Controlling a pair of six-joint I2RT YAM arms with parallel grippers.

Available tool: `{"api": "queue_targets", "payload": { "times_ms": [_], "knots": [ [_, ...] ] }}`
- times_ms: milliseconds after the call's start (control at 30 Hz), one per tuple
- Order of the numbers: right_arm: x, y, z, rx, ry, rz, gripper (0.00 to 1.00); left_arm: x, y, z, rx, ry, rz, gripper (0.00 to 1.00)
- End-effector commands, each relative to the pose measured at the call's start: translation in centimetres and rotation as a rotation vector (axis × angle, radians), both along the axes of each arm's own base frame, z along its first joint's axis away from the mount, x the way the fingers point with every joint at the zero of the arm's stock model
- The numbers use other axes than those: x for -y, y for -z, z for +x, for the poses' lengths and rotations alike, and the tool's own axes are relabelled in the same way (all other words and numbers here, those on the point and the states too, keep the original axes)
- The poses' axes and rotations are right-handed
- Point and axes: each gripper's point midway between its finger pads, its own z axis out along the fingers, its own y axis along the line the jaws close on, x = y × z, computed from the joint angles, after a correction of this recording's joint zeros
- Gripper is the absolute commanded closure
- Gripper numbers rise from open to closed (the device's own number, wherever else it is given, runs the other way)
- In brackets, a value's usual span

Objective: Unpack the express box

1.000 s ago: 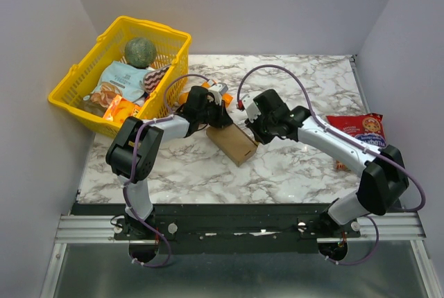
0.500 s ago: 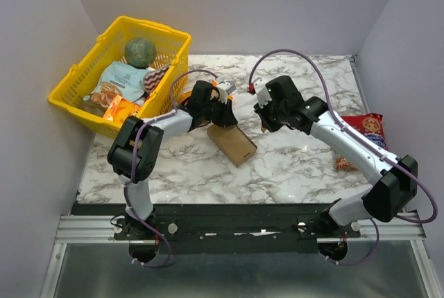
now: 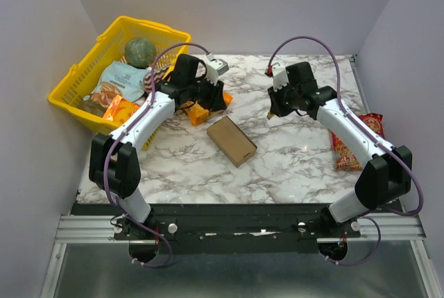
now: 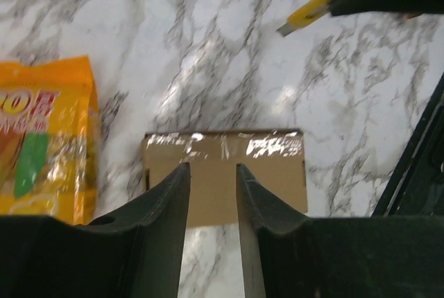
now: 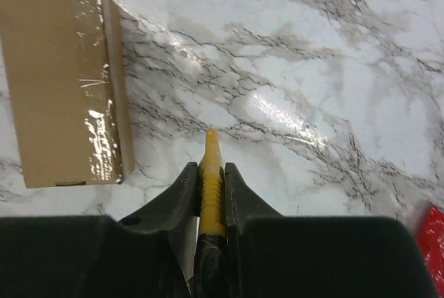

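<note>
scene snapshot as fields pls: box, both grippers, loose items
express box: flat on marble table, closed, taped, not gripped
left gripper: open, empty, above the box
right gripper: shut on yellow cutter, off to the side of the box
orange snack packet: on table beside box
red snack bag: at table's right edge
yellow basket: far left, groceries inside

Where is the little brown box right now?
In the top view, the express box lies flat near the middle of the marble table, between the two arms, just nearer the robot than the orange snack packet.
</note>
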Motion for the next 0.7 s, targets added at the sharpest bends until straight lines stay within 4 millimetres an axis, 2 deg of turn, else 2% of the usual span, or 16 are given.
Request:
{"api": "queue_targets", "payload": {
  "times_ms": [0, 67, 133, 167, 333, 467, 667],
  "knots": [
    [-3.0, -0.4, 0.1, 0.022, -0.097, 0.126, 1.00, -8.6, 6.5, -2.9, -0.243, -0.178, 0.264, 0.57],
    [-3.0, 0.8, -0.1, 0.003, -0.081, 0.141, 0.99, -9.8, 7.3, -3.0, -0.277, -0.246, 0.274, 0.56],
    [-3.0, 1.0, -0.4, -0.007, -0.065, 0.152, 1.00, -10.1, 7.8, -3.6, -0.334, -0.322, 0.257, 0.52],
    [-3.1, 1.0, -0.6, -0.008, -0.069, 0.157, 1.00, -9.5, 7.6, -3.8, -0.346, -0.317, 0.220, 0.51],
    [-2.1, 1.4, -1.2, 0.009, -0.082, 0.106, 0.99, -7.2, 9.0, -4.5, -0.486, -0.302, 0.118, 0.51],
    [-1.2, 1.1, -0.9, 0.052, -0.073, 0.063, 1.00, -5.6, 9.5, -3.6, -0.547, -0.321, 0.043, 0.48],
    [-0.6, 2.3, -1.8, 0.051, -0.068, 0.050, 1.00, -4.0, 11.6, -2.8, -0.626, -0.366, 0.040, 0.43]
  ]
}}
